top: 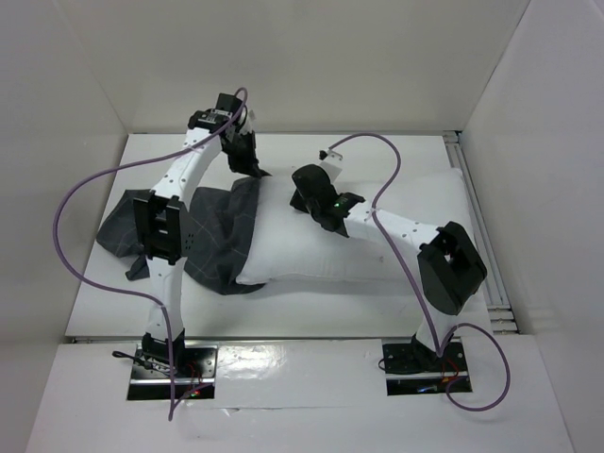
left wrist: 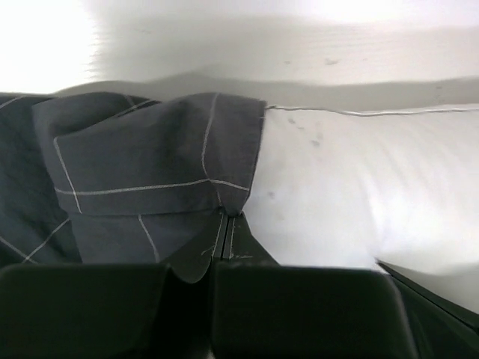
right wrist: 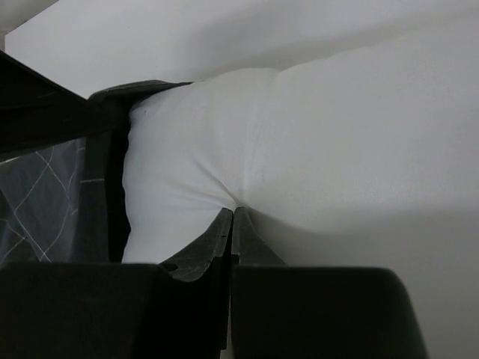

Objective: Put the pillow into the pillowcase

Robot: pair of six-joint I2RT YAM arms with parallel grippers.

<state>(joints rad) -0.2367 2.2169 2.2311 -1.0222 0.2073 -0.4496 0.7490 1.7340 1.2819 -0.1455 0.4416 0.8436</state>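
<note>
The white pillow [top: 377,226] lies across the middle of the table, its left end inside the mouth of the dark checked pillowcase [top: 212,236]. My left gripper [top: 257,170] is shut on the pillowcase's open hem [left wrist: 224,194] at the pillow's far left corner. In the left wrist view the pillow [left wrist: 352,179] lies to the right of the hem. My right gripper [top: 300,192] is shut on a pinch of the pillow [right wrist: 247,164] near its far edge. The pillowcase's edge [right wrist: 105,187] shows at the left of the right wrist view.
White walls [top: 302,66] enclose the table at the back and both sides. A metal rail [top: 477,226] runs along the right edge. Purple cables [top: 75,208] loop off both arms.
</note>
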